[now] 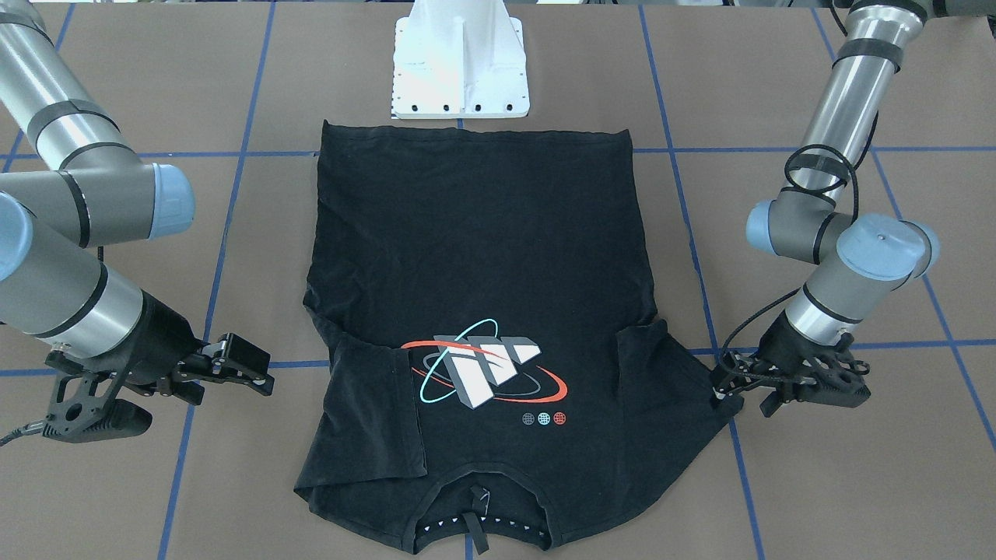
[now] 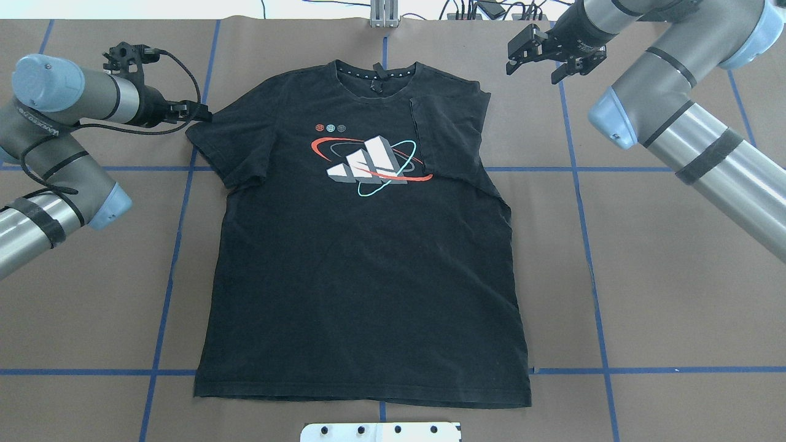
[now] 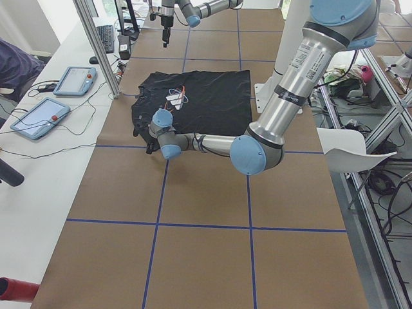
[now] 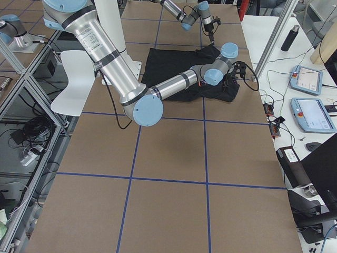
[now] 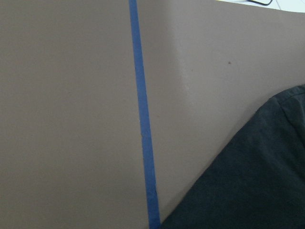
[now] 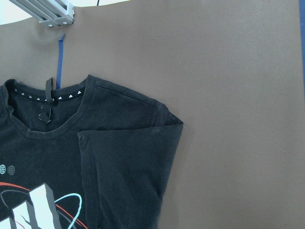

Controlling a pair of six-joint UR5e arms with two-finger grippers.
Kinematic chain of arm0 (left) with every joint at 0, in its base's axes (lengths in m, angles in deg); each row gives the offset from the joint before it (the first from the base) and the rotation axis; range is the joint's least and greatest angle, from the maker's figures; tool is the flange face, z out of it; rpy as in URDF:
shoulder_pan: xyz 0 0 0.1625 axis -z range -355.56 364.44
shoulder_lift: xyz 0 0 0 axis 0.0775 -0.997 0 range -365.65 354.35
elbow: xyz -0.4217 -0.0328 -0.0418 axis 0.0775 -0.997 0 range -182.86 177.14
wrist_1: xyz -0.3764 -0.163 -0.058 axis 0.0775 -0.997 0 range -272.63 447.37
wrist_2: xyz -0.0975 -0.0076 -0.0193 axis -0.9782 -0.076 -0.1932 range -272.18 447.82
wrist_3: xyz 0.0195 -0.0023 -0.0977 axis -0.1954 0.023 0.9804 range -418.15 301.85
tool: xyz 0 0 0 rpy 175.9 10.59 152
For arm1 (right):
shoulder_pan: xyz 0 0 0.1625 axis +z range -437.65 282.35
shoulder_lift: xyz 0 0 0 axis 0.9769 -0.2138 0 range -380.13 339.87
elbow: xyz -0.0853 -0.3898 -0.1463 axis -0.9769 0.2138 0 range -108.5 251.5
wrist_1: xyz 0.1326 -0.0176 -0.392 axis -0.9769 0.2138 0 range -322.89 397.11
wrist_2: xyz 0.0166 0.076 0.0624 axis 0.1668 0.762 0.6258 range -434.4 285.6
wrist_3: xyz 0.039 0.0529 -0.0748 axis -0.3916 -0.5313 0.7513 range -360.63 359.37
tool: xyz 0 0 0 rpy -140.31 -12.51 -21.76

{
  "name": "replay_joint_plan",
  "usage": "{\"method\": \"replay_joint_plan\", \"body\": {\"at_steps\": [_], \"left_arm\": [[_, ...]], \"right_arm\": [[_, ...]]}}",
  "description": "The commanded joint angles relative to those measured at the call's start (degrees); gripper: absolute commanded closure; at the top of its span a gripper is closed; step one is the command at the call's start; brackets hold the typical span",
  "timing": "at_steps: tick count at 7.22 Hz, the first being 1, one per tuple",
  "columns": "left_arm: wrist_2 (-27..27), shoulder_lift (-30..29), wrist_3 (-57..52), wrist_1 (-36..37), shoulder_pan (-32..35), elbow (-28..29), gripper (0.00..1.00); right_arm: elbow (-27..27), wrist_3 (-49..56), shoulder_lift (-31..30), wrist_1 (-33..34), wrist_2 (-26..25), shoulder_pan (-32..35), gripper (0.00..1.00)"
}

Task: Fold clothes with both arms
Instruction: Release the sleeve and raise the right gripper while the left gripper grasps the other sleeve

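Note:
The black T-shirt (image 2: 368, 264) lies flat and logo up on the brown table, collar at the far edge, hem towards the robot's base. Its sleeve on the robot's right side (image 2: 445, 138) is folded in over the chest; it also shows in the right wrist view (image 6: 128, 162). My left gripper (image 2: 201, 113) is low at the tip of the other sleeve (image 1: 704, 381) and is open. Black cloth (image 5: 248, 181) fills a corner of the left wrist view. My right gripper (image 2: 540, 60) is open and empty, raised beside the folded shoulder; it also shows in the front view (image 1: 261, 369).
The white pedestal base (image 1: 461, 70) stands just behind the hem. Blue tape lines (image 2: 583, 215) cross the brown table. A metal post (image 2: 384, 12) stands at the far edge by the collar. Tablets and cables (image 3: 38, 116) lie on the side bench.

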Motion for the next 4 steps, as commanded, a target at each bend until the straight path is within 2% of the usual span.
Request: {"method": "replay_joint_plan", "body": {"at_steps": [1, 4], "left_arm": [[0.4, -0.1, -0.1, 0.2, -0.3, 0.4, 0.19], [0.4, 0.0, -0.1, 0.2, -0.6, 0.4, 0.24]], "right_arm": [[0.1, 0.0, 0.1, 0.1, 0.0, -0.1, 0.00], [0.1, 0.0, 0.3, 0.1, 0.1, -0.5, 0.00]]}}
